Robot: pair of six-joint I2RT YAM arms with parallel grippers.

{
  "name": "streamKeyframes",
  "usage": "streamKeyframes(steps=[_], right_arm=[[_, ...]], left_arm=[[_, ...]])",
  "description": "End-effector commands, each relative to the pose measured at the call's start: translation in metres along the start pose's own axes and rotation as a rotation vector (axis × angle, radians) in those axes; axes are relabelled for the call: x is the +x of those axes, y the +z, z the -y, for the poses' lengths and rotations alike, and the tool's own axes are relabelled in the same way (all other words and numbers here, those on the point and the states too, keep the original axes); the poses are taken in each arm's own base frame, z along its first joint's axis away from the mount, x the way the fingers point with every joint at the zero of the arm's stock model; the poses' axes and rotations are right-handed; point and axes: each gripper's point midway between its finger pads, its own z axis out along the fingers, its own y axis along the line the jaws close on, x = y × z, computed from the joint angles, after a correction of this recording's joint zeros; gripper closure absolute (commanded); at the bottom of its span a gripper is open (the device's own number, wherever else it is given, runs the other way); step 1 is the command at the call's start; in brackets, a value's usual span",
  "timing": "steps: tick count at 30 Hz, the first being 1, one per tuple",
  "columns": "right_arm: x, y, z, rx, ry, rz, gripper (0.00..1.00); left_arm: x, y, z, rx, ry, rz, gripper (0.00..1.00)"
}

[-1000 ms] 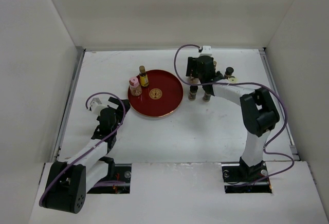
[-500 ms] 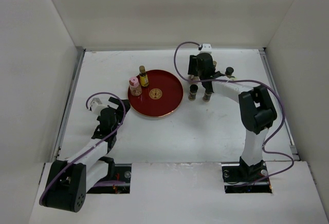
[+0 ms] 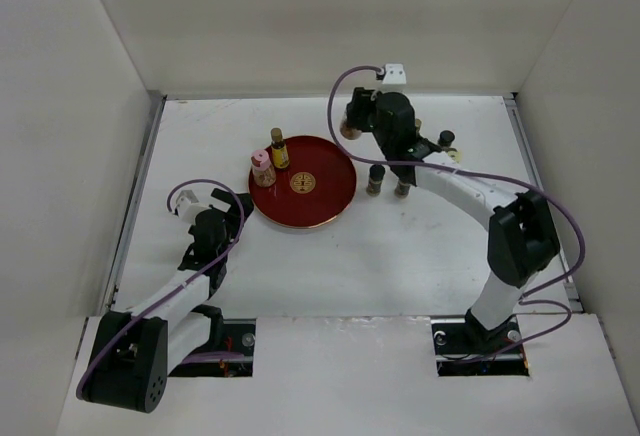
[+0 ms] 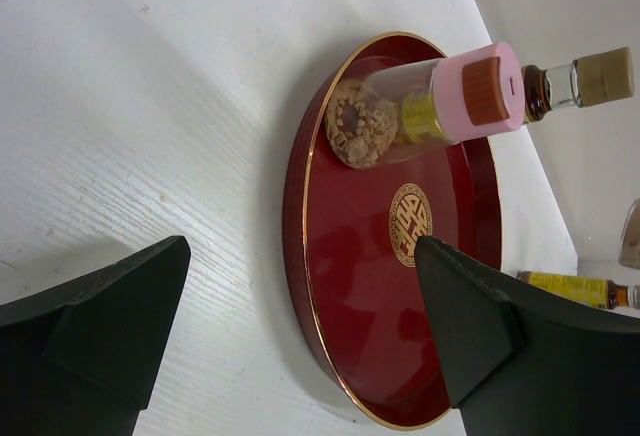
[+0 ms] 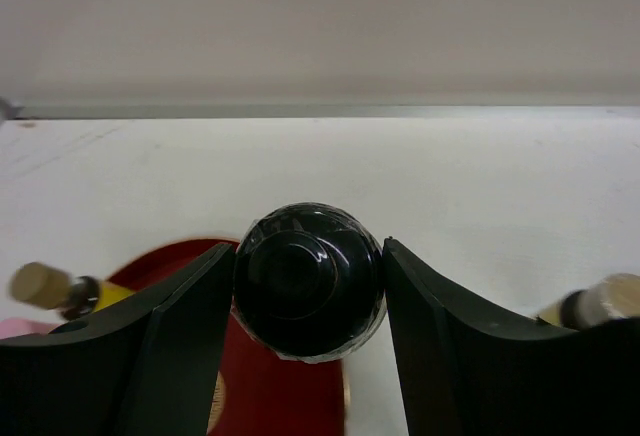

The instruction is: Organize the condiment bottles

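My right gripper is shut on a black-capped bottle, which it holds in the air just past the back right rim of the red tray; the bottle shows amber in the top view. A pink-capped jar and a yellow bottle stand on the tray's back left part. Two dark bottles and a black-capped one stand on the table to the right of the tray. My left gripper is open and empty beside the tray's left rim, with the pink-capped jar ahead of it.
White walls enclose the table on the left, back and right. A pale-capped bottle stands under the right arm. The tray's gold emblem marks its bare middle. The right arm's purple cable loops over the back of the table.
My right gripper has moved left and towards the back, away from the group of bottles and to the tray's back right rim, carrying the bottle. The left arm has not moved.
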Motion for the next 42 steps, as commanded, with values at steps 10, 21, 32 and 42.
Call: streamKeyframes(steps=[10, 21, 32, 42], right_arm=[[0.001, 0.028, -0.111, -0.203, 0.053, 0.051, 0.47], [0.063, 0.057, -0.116, -0.181, 0.066, -0.034, 0.47], [0.084, 0.073, -0.124, -0.163, 0.066, -0.048, 0.34], [0.012, 0.020, -0.120, -0.223, 0.121, 0.026, 0.15]], left_arm=[[-0.047, -0.031, 0.049, 0.239, -0.020, 0.214, 0.00], [-0.033, -0.014, 0.024, 0.131, -0.049, 0.138, 0.00], [-0.025, -0.012, 0.023, 0.125, -0.043, 0.105, 0.00], [-0.024, -0.012, 0.023, 0.123, -0.042, 0.104, 0.00]])
